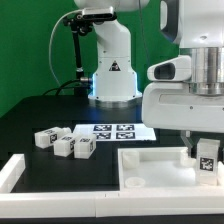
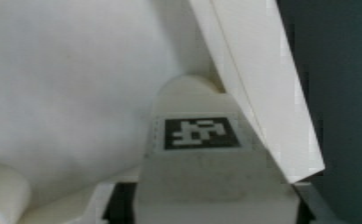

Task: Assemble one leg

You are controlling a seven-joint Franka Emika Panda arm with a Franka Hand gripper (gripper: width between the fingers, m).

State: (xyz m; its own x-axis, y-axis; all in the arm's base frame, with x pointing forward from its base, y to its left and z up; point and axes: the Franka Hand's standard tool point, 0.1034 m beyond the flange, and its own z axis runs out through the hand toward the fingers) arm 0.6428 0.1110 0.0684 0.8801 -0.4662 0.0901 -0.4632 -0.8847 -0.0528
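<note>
The leg (image 1: pixel 207 152) is in the closing gripper (image 1: pixel 205 165), directly between its fingers, at the far corner of the flat white panel (image 1: pixel 150 165) toward the exterior view's right. In the wrist view the leg (image 2: pixel 203 130) is seen tag-up, pressed close against the panel (image 2: pixel 71 90). For a good seating, the stubby end should be kept square to the corner hole and turned without side pressure; the hole itself is hidden. The arm is posed low over the panel, wrist pointing straight down. Three spare legs (image 1: pixel 63 142) lie close together, beside the marker board (image 1: pixel 113 130).
</note>
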